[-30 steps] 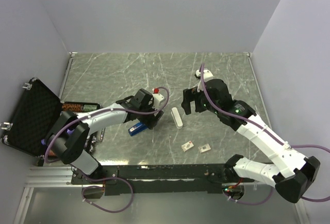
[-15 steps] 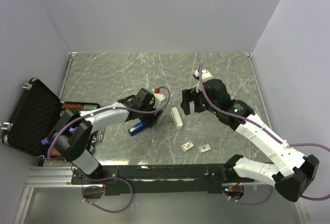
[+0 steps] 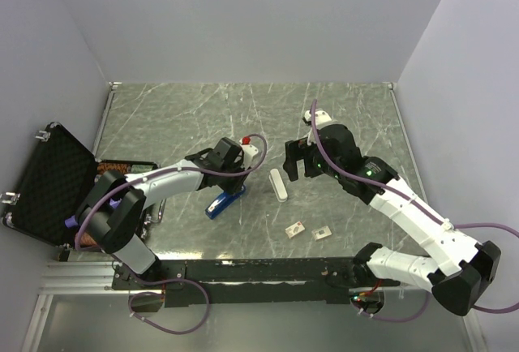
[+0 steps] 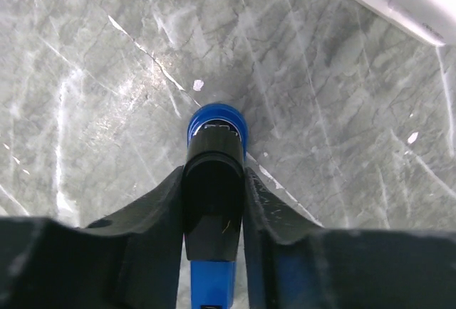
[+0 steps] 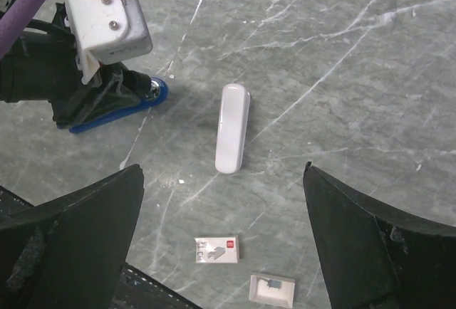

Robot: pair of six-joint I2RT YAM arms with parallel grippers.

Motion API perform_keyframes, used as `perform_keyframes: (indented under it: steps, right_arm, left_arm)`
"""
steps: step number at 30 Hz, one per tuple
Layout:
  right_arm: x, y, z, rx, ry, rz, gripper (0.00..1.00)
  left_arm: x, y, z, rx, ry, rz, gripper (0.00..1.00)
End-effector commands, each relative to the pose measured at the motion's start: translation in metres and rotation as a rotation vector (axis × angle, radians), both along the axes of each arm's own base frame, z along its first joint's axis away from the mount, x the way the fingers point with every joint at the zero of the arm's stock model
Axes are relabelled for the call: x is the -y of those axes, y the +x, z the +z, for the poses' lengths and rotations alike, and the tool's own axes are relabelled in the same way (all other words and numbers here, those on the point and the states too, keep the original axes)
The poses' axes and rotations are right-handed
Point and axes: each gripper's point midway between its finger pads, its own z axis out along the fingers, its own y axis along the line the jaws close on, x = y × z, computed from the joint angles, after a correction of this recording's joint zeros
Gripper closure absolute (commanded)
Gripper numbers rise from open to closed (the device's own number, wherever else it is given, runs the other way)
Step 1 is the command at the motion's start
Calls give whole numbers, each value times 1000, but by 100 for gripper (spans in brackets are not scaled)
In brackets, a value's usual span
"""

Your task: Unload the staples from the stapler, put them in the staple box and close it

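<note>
Bare marble table (image 3: 203,109) lies open across its far half; mid-table, a white bar (image 3: 278,184), two small cards (image 3: 295,228) and the stapler (image 3: 225,202) stand in the way, while an open black case (image 3: 49,182) blocks the left edge.

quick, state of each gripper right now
Left gripper: closed on the stapler.
Right gripper: open, holding nothing.

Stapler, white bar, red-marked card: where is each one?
stapler (image 3: 225,203), top view, blue body.
white bar (image 5: 232,129), right wrist view, its middle.
red-marked card (image 5: 217,249), right wrist view, its centre.
</note>
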Motion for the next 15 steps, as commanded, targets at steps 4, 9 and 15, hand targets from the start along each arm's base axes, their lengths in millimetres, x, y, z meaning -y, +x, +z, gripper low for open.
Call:
perform_keyframes:
  steps: [4,9,15]
  right_arm:
    - [-3,0,11,28,24,0,0]
    - [-2,0,12,22,19,-9,0]
    - [0,-2,19,27,26,-13,0]
  left_arm:
    - [3,8,17,23,-44,40,79]
    - [5,9,27,33,-60,41,99]
    - [22,-2,53,6,-153,-33,100]
